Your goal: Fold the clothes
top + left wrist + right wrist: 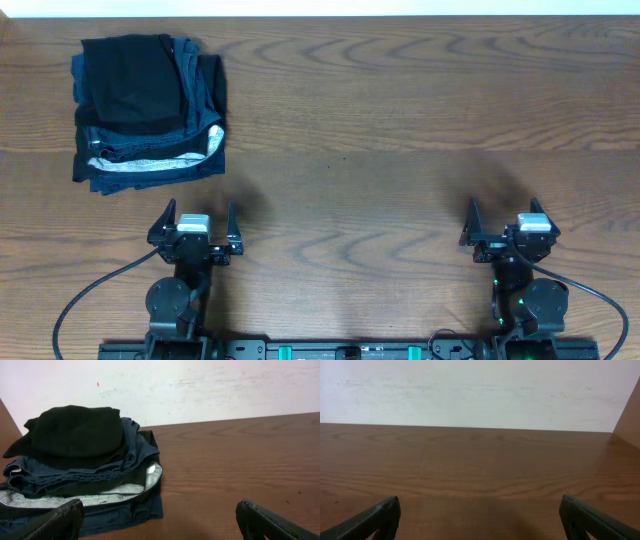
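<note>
The clothes, a black T-shirt (128, 75), lie folded on top of a pile at the table's far left. In the left wrist view the black T-shirt (75, 430) rests as a soft mound on that pile. My left gripper (198, 212) sits near the front edge, just below the pile, open and empty. From its own camera the left gripper (159, 507) points at the pile's right corner without touching it. My right gripper (505, 208) stands open at the front right, far from the clothes. In its wrist view the right gripper (480, 502) has only bare wood between its fingers.
Under the black shirt lie dark blue folded garments (150, 155) with a white-striped edge (90, 491). The wooden table (400, 120) stretches to the right, and a white wall (480, 390) bounds its far edge.
</note>
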You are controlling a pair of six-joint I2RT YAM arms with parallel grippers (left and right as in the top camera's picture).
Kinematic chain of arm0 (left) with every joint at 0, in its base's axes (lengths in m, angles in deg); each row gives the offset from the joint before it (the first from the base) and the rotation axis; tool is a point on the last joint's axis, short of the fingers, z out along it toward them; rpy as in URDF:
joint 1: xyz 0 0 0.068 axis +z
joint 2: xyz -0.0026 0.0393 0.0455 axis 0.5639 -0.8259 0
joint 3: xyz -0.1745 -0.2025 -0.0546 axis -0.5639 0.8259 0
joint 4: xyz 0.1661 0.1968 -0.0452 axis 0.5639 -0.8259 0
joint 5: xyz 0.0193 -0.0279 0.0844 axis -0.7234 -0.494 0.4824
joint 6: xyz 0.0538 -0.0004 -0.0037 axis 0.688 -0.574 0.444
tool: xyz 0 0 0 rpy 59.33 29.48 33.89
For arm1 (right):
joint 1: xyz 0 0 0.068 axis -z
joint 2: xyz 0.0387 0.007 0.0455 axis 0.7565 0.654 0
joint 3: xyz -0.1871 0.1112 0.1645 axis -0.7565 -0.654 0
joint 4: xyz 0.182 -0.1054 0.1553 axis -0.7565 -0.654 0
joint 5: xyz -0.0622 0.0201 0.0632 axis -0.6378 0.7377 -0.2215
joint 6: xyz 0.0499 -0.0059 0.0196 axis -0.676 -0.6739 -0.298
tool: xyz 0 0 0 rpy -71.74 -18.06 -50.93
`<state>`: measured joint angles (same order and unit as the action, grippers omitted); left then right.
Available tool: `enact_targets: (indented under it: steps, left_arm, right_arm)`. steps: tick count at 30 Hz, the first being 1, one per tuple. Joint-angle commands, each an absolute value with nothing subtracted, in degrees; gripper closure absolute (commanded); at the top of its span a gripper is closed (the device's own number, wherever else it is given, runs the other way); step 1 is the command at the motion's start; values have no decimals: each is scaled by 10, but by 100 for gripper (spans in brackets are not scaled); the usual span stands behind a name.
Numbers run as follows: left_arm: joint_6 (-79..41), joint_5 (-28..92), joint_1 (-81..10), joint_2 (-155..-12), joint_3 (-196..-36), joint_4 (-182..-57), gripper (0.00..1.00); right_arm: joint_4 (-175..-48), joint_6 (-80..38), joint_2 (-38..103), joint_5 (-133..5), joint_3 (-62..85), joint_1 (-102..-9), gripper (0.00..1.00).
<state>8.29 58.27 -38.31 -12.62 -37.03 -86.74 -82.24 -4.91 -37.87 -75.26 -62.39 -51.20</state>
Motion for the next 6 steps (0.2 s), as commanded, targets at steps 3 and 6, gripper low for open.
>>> enact_targets:
  steps: [3,6]
  left_arm:
    - [88,601,-386,-122,-362,-894,2]
    - [88,601,-386,-122,-362,-894,2]
  right_arm:
    - [-825,-53,-382,-758,-625,-505,1]
    - [-825,-53,-382,-758,-625,-505,1]
